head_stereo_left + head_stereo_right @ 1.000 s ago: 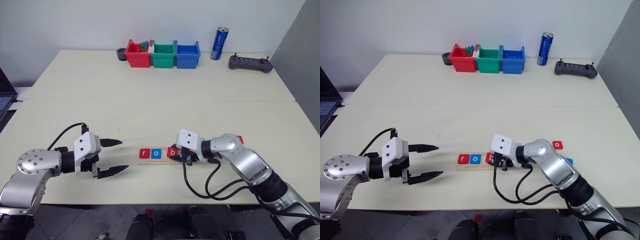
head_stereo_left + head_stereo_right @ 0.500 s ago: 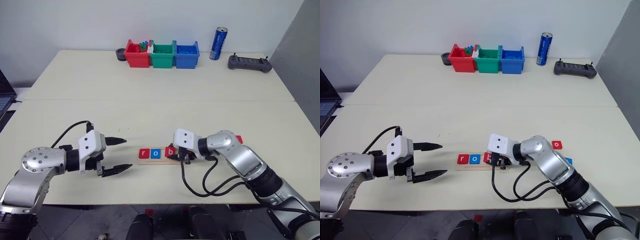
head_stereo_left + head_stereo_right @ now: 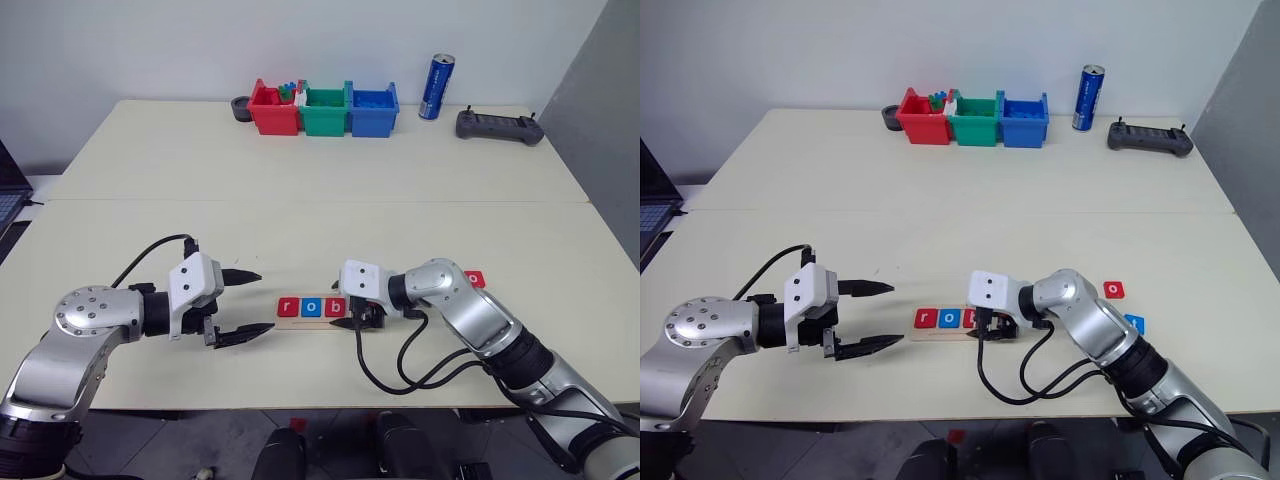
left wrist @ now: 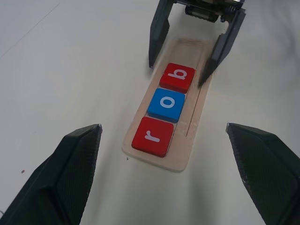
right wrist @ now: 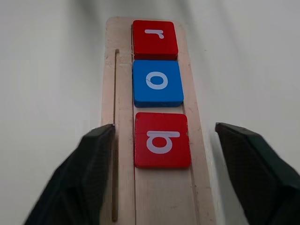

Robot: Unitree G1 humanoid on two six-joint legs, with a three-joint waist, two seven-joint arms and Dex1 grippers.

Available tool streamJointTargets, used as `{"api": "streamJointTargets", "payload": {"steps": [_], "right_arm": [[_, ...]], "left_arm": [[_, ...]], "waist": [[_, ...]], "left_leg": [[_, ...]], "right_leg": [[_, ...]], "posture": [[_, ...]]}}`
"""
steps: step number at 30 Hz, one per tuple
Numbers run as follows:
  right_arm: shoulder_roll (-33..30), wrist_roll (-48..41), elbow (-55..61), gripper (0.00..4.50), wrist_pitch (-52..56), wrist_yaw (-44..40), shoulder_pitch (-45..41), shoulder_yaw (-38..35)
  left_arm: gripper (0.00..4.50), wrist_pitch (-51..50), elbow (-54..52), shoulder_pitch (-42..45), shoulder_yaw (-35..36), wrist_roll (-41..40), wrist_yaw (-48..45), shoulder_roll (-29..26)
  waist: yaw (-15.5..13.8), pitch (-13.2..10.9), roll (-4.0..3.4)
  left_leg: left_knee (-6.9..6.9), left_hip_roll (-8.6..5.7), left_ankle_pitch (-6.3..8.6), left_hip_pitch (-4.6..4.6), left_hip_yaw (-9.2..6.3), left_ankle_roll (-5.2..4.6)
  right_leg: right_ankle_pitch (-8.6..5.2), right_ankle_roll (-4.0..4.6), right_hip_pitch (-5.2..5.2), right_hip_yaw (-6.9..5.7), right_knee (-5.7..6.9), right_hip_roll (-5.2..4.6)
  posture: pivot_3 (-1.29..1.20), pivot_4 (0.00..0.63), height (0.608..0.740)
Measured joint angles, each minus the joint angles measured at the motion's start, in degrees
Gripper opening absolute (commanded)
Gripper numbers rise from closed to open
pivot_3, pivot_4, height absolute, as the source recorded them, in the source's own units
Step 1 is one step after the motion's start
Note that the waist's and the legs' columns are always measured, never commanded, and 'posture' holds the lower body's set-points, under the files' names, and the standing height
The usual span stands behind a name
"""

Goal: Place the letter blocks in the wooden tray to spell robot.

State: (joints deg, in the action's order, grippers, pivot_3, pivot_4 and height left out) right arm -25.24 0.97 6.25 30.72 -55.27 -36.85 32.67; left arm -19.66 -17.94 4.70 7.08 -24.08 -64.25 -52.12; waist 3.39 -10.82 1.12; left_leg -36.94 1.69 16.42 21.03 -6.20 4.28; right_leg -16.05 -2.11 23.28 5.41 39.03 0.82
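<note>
Head views: on the pale table (image 3: 300, 200), the wooden tray (image 3: 320, 320) lay near the front edge, between the two arms. The left gripper (image 3: 245, 303) hung beside the tray's left end, fingers spread wide and empty. The right gripper (image 3: 352, 318) sat low over the tray's middle. Off to the right, apart from the tray, lay a red o tile (image 3: 1113, 290) and a blue tile (image 3: 1134, 323).

Left wrist view: the tray carried the red r tile (image 4: 152, 136), blue o tile (image 4: 167, 104) and red b tile (image 4: 177, 77) in a row with a small gap between the o and the b, with the right gripper's fingers parted either side of the b.

Right wrist view: the b (image 5: 162, 139) lay flat in the tray (image 5: 154, 197) between the open fingers (image 5: 89, 173), which touched nothing.

Judged from this, the b looked placed, and letting go cleanly called for lifting straight up, so neither finger nudges the row, before fetching the loose o.
</note>
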Motion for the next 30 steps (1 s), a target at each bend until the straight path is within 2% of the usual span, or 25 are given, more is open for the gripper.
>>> {"api": "streamJointTargets", "payload": {"steps": [8,12,20,21,30], "right_arm": [[-1.2,-3.9,8.9,4.48,7.0,0.0,0.4,-4.6],[-4.2,-2.9,9.2,3.20,7.1,0.3,3.3,-4.1],[-5.2,0.3,6.5,0.23,4.5,0.5,3.7,-2.1],[-5.2,0.7,6.4,0.04,4.1,0.3,3.7,-2.0],[-4.3,3.5,4.6,0.04,2.2,0.2,2.8,0.0]], "left_arm": [[4.50,-1.1,-0.7,-0.9,0.7,-0.2,0.0,-0.4],[4.50,0.5,0.7,-2.0,1.9,-0.1,-0.6,-0.6],[4.50,8.2,8.3,-4.6,2.6,2.0,-4.9,-2.1],[4.50,9.2,9.0,-4.7,2.6,2.3,-5.2,-2.1],[4.50,13.5,11.7,-5.8,2.6,2.7,-6.0,-1.9]], "waist": [[0.0,0.0,0.00],[0.0,0.0,0.00],[0.2,0.0,-0.01],[0.2,0.0,-0.01],[0.2,0.0,0.00]], "left_leg": [[0.00,0.00,0.00,0.01,-0.02,0.00],[0.00,-0.01,0.00,0.01,0.00,0.00],[0.01,0.01,0.00,-0.01,0.01,0.00],[0.01,0.01,0.00,-0.01,0.01,0.00],[0.01,0.01,0.00,-0.02,0.01,0.00]], "right_leg": [[0.00,0.00,0.00,-0.02,0.00,-0.01],[0.00,0.00,0.00,-0.01,-0.01,-0.01],[0.00,0.00,0.01,0.00,-0.01,0.01],[0.00,0.00,0.01,0.00,-0.02,0.00],[0.00,0.00,0.00,0.00,0.00,0.01]], "posture": [[0.00,0.150,0.740],[0.00,0.150,0.740],[0.00,0.150,0.740],[0.00,0.150,0.740],[0.00,0.150,0.740]]}}
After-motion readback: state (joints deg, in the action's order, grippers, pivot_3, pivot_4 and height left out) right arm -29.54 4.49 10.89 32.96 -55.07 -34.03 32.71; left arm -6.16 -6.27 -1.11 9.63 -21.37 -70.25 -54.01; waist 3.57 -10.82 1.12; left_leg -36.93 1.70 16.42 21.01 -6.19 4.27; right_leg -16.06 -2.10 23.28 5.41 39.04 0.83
